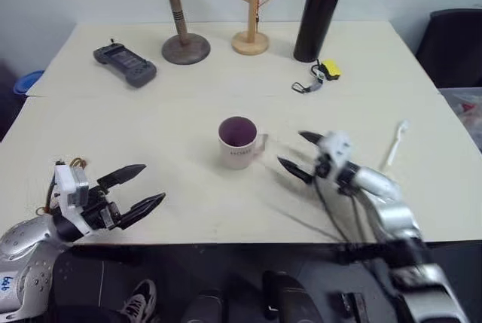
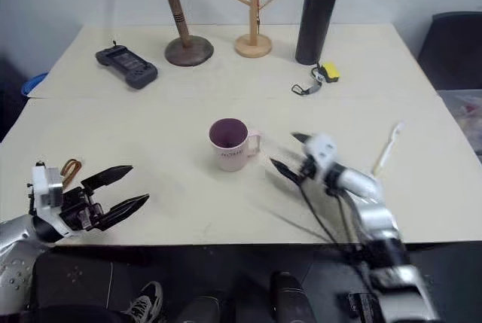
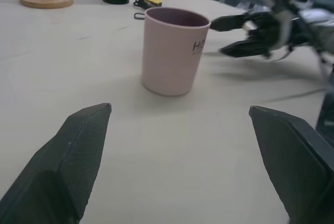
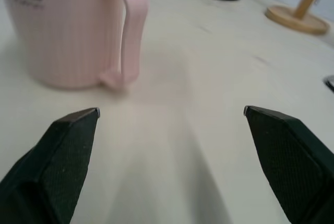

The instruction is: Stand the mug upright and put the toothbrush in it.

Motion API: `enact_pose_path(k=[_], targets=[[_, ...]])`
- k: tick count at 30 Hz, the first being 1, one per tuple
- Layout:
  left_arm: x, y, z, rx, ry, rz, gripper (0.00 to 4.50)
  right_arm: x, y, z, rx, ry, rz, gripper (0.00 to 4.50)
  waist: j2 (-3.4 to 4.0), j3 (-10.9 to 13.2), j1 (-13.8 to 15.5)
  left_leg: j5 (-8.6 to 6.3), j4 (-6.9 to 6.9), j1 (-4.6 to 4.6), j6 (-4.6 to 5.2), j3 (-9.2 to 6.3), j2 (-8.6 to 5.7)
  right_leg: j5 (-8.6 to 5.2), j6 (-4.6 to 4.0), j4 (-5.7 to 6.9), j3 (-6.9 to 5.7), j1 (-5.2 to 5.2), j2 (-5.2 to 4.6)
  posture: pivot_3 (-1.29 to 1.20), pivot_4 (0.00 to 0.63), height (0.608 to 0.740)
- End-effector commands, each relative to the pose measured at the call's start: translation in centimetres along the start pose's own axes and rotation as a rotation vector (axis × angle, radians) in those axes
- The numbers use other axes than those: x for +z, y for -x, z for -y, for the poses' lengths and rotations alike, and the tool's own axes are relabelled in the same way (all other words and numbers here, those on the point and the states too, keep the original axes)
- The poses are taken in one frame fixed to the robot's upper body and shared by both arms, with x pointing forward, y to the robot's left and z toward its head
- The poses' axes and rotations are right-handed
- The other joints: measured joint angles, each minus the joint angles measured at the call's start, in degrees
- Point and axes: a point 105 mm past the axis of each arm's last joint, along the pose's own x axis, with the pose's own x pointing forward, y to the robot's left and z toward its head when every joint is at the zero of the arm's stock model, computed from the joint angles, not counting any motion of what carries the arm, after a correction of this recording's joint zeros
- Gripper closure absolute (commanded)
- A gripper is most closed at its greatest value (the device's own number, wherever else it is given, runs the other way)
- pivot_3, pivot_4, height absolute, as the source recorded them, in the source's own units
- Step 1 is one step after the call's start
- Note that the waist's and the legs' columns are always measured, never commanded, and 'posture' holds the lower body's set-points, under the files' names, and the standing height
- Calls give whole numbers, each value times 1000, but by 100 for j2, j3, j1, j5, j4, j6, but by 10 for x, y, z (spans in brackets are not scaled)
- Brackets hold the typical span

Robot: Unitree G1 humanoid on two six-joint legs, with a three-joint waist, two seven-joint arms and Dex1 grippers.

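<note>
Right wrist view shows you the smooth pink cylindrical mug (image 4: 68, 31) upright; right gripper (image 1: 295, 152) spread, empty; slim white toothbrush (image 1: 395, 143) near table's (image 1: 188, 202) right edge; left gripper (image 1: 139, 187) spread too.

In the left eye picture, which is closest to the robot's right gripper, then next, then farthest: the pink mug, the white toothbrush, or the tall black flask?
1. Pale pink mug with dark lettering: upright, just left of the open right gripper.
2. Slim white plastic toothbrush: lying on the table, to its right.
3. Tall black flask with a silver band: standing at the table's far edge.
</note>
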Motion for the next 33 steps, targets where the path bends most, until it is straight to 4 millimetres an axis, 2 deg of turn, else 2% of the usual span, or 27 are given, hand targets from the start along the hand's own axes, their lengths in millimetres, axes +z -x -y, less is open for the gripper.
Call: enact_pose_path(k=[1, 5, 7, 9, 11, 14, 18, 19, 22, 24, 28, 30, 33], targets=[[7, -8, 0, -50, -19, 16, 0, 33, 56, 1, 5, 138, 185, 28, -4, 2, 5, 0, 0, 6, 0, 1, 1, 0, 0, 1, 1, 4, 1, 0, 150, 740], [4, -20, 4, -118, 0, 4, 0, -5, 147, 36, -358, 85, -34, 28, -6, 4, 9, -3, -12, 43, 3, 2, 2, 0, 1, -6, 6, 46, 2, 0, 150, 740], [6, -24, 2, -134, -10, 12, 0, -11, 172, 42, -481, 75, -63, 28, -8, 5, 7, -4, -12, 49, 4, 2, 2, 1, 1, -9, 7, 52, 2, 0, 150, 740], [11, -30, 1, -151, -35, 27, 0, -17, 183, 42, -547, 50, -88, 28, -9, 6, -24, -4, -13, 53, 4, 6, 2, 0, 1, -4, 12, 52, 3, 0, 150, 740], [16, -35, 3, -179, -50, 40, 0, -19, 182, 38, -548, 35, -105, 28, -9, 6, -46, -5, -15, 59, 0, 8, 7, 0, 0, 0, 15, 53, 8, 0, 150, 740], [23, -42, 9, -229, -60, 49, 0, -11, 167, 49, -607, -6, -97, 28, -2, 6, -47, -5, -17, 64, -1, 15, 8, 0, 0, 4, 23, 52, 9, 0, 150, 740], [30, -48, 25, -332, -81, 62, 0, 11, 119, 91, -608, -189, -157, 28, 8, 12, -50, -4, -7, 62, 0, 21, 5, 0, 1, 9, 29, 50, 6, 0, 150, 740], [31, -49, 27, -346, -88, 62, 0, 14, 112, 98, -609, -216, -191, 28, 11, 13, -41, -4, -4, 61, 0, 21, 5, 0, 0, 10, 29, 47, 5, 0, 150, 740], [34, -54, 30, -358, -106, 65, 0, 5, 110, 119, -712, -321, -373, 28, 11, 13, 81, -1, -6, 27, -7, 7, 7, -5, -9, 19, 15, 8, 5, 0, 150, 740], [39, -59, 31, -355, -109, 88, 0, 1, 101, 131, -753, -418, -437, 28, 9, 13, 141, 2, -8, 7, -12, -4, 10, -8, -14, 17, 2, -10, 6, 0, 150, 740], [37, -63, 36, -360, -116, 86, 0, -16, 99, 142, -784, -478, -593, 28, 8, 13, 134, 5, 10, -13, -1, 2, -4, 0, 0, 8, 6, -13, -6, 0, 150, 740], [34, -63, 40, -355, -123, 82, 0, -28, 104, 148, -823, -506, -652, 404, 8, 13, 116, 5, 10, -13, 1, 4, -4, 1, 1, 6, 6, -12, -7, 0, 150, 740], [33, -60, 43, -330, -125, 83, 0, -35, 106, 144, -790, -566, -718, 1275, 7, 13, 111, 5, 7, -13, 1, 6, -4, 1, 2, 7, 7, -13, -6, 0, 150, 740]])
